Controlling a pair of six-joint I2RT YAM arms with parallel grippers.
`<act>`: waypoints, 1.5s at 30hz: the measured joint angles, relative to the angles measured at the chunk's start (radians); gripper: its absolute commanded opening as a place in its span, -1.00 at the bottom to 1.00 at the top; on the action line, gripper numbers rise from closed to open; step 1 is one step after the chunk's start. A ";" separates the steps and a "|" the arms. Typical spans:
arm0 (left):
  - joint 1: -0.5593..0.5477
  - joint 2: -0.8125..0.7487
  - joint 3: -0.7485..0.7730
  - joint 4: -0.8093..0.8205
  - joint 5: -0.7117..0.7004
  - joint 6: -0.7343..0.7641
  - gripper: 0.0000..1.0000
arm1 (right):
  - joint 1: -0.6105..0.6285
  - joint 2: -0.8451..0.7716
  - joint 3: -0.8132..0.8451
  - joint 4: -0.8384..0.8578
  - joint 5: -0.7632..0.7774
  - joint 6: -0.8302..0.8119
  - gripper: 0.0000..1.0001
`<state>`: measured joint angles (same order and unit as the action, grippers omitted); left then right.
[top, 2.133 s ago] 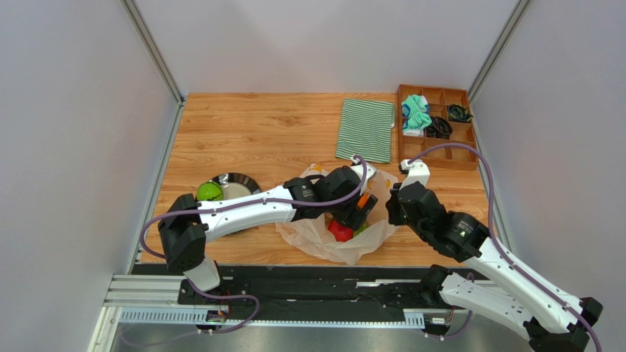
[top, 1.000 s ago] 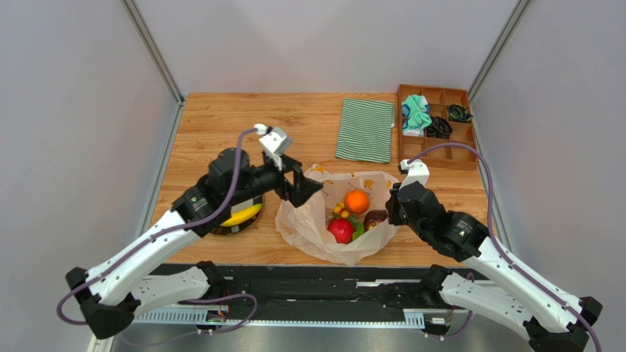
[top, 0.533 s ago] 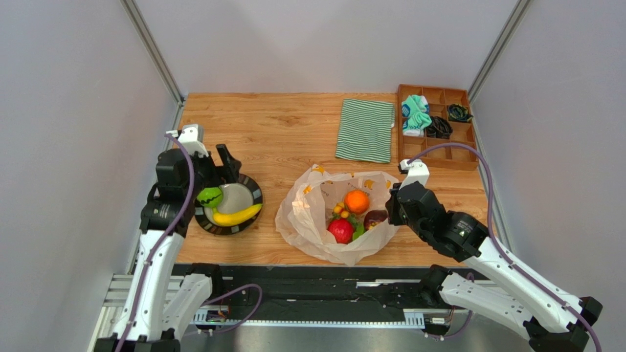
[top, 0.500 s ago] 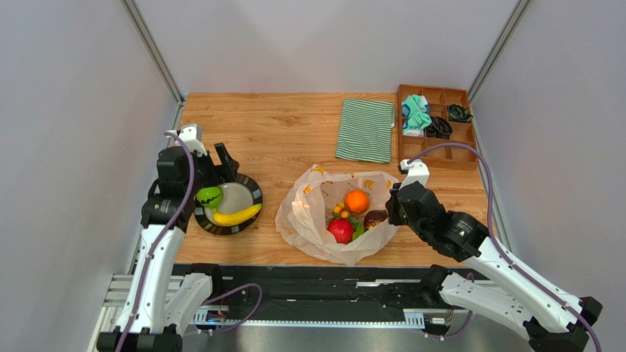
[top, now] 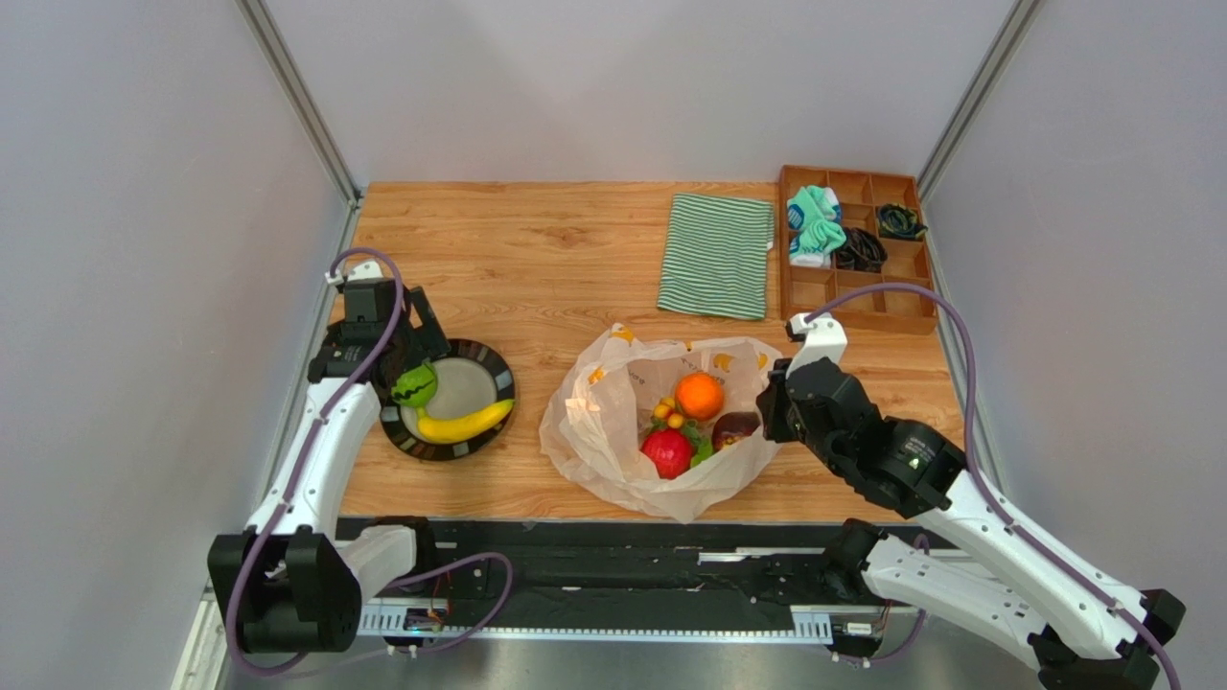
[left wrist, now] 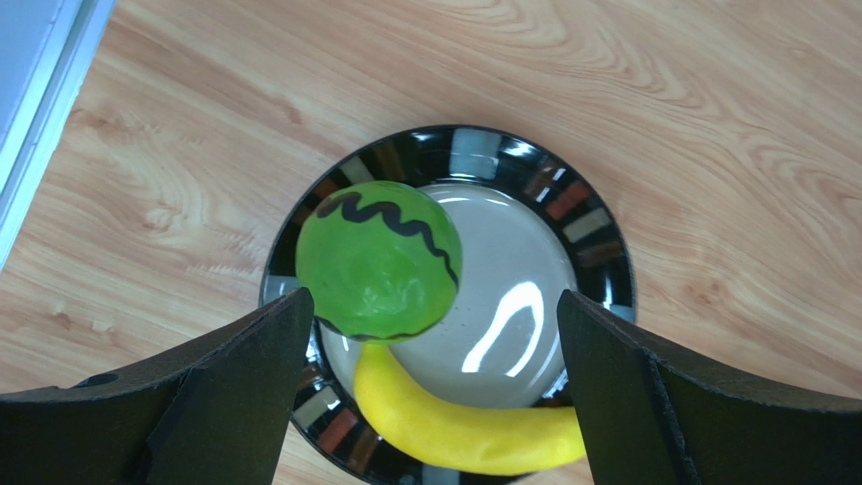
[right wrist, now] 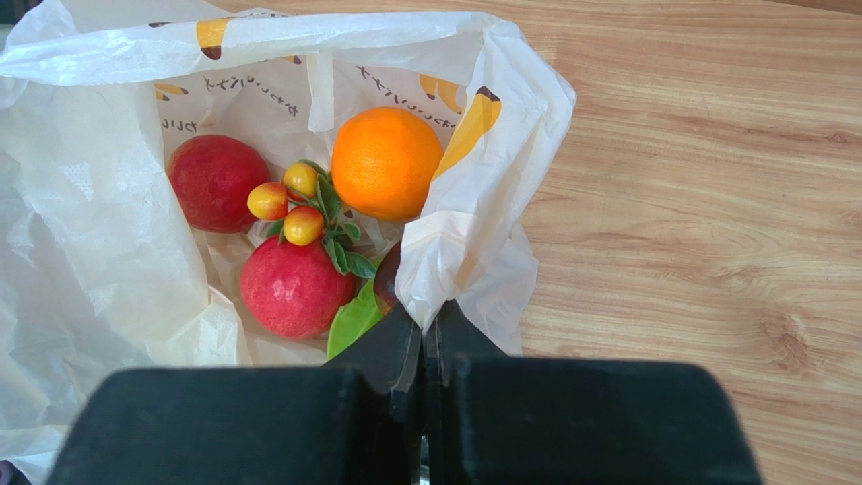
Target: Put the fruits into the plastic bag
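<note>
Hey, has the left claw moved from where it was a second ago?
Yes. The left claw has swung left, away from the plastic bag rim, and now sits open over the plate by the green fruit.

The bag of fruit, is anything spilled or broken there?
Nothing stands out. The plastic bag lies open, its rim pinched by the right gripper; the orange and red fruits sit inside it, none spilled.
</note>
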<state>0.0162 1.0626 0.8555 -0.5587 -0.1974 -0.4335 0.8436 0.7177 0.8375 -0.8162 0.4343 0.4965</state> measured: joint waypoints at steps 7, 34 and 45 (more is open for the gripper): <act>0.046 0.086 -0.035 0.080 -0.041 0.000 0.98 | 0.000 -0.018 -0.001 0.007 -0.007 0.000 -0.96; 0.084 0.270 -0.064 0.174 0.072 -0.014 0.22 | 0.000 -0.006 -0.001 0.006 -0.010 -0.001 -0.96; 0.084 0.121 -0.104 0.176 0.105 -0.018 0.10 | 0.000 -0.004 -0.001 0.006 -0.010 0.000 -0.96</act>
<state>0.1005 1.1839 0.7517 -0.3828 -0.0929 -0.4511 0.8436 0.7136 0.8364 -0.8097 0.4248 0.4961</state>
